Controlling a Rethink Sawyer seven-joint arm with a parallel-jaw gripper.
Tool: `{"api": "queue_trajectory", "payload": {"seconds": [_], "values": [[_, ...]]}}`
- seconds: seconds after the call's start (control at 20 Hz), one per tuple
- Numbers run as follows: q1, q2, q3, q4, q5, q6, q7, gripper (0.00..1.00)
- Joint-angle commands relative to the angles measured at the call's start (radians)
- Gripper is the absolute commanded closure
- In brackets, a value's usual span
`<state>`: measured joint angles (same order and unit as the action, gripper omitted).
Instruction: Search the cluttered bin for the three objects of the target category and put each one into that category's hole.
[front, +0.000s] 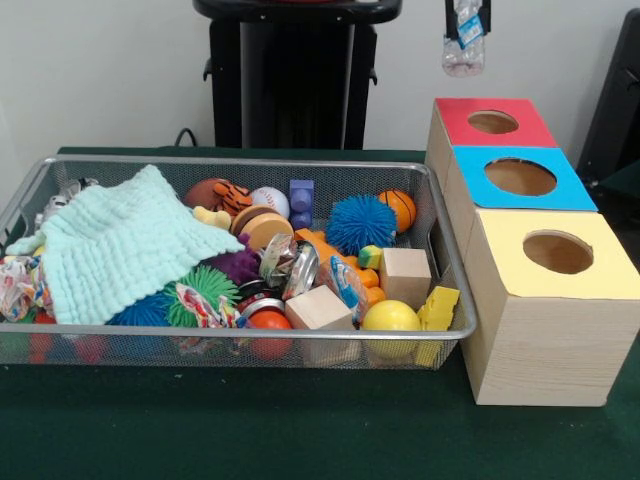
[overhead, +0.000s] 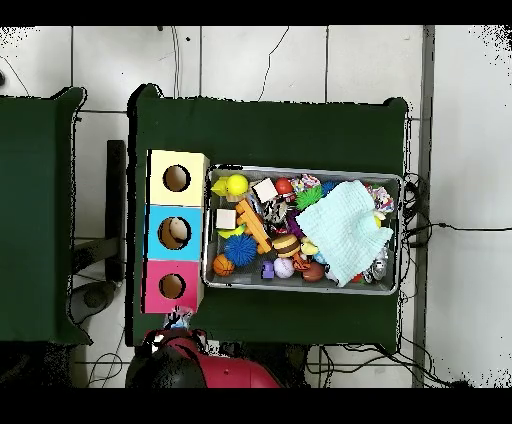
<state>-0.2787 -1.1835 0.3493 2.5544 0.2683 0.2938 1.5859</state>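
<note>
My gripper hangs at the top edge of the front view, shut on a small clear plastic bottle with a blue label that dangles below it. It is above and a little behind the round hole of the red-topped wooden box. In the overhead view the gripper and bottle sit just beyond the red box's hole. The wire mesh bin lies left of the boxes, full of toys. A blue-and-white printed wrapper lies among them near the bin's front right.
A blue-topped box and a yellow-topped box stand in a row with the red one. A mint-green knitted cloth covers the bin's left half. Balls, wooden blocks and a shiny can fill the rest.
</note>
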Motion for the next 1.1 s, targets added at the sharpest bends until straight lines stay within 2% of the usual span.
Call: {"api": "queue_trajectory", "payload": {"seconds": [0.05, 0.45, 0.75, 0.85, 1.1], "values": [[0.017, -0.019, -0.084, -0.174, 0.064, 0.173, 0.299, 1.00], [0.058, -0.045, -0.128, -0.239, 0.041, 0.271, 0.348, 1.00], [0.083, 0.016, -0.153, -0.280, 0.022, 0.238, 0.345, 1.00], [0.111, 0.041, -0.179, -0.316, 0.000, 0.236, 0.369, 1.00], [0.162, 0.122, -0.215, -0.358, 0.035, 0.127, 0.403, 1.00]]}}
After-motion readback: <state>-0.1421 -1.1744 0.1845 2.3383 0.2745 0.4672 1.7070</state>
